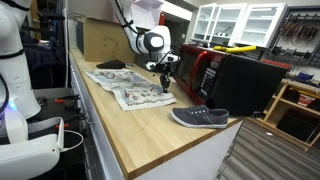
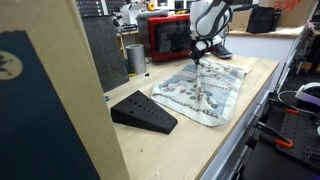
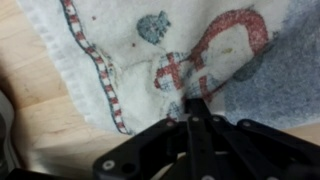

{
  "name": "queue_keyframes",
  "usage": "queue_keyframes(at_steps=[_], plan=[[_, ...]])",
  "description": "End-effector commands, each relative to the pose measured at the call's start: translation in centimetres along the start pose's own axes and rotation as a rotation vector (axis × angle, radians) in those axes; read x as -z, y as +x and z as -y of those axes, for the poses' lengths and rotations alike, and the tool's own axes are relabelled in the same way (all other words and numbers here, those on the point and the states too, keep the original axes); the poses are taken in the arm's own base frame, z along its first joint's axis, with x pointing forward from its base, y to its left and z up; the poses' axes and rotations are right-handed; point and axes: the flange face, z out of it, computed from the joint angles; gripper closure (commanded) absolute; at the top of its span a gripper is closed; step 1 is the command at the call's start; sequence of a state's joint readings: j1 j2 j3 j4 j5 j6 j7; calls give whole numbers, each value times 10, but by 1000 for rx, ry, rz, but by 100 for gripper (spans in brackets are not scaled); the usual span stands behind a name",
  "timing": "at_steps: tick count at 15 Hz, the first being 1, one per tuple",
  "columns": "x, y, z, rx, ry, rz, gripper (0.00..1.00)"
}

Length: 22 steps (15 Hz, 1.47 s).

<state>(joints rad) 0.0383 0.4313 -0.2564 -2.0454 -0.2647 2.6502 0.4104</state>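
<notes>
A white cloth (image 1: 125, 85) printed with red and blue figures lies spread on the wooden table (image 1: 150, 135); it also shows from the far side as the cloth (image 2: 200, 92). My gripper (image 1: 167, 86) points straight down at the cloth's edge nearest the red microwave (image 1: 205, 68). In the wrist view the gripper (image 3: 195, 102) is shut, jaws pressed together, tips resting on the cloth (image 3: 130, 50) next to a red and white printed figure. Whether a fold of fabric is pinched between the tips I cannot tell. From the other side the gripper (image 2: 197, 60) stands over the cloth's far end.
A grey shoe (image 1: 200, 117) lies near the table's corner, just past the cloth. A black wedge (image 2: 142, 112) sits at the cloth's other end. The red microwave (image 2: 170, 38) and a metal cylinder (image 2: 135, 58) stand behind. A cardboard panel (image 1: 100, 40) backs the table.
</notes>
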Motion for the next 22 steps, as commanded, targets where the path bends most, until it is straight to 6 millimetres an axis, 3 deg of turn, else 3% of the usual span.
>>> queue_keyframes(at_steps=[1, 3, 4, 6, 10, 15, 18, 22], plan=[[-17, 14, 5, -19, -35, -67, 100], [-8, 16, 8, -43, -9, -76, 100], [5, 14, 10, -48, 24, -59, 74], [29, 10, 14, -46, 87, -52, 68], [97, -1, 34, 36, 233, -37, 37], [157, -40, 83, 206, 371, 83, 1], [174, -72, 118, 289, 444, 147, 0], [174, -116, 168, 331, 527, 208, 0]])
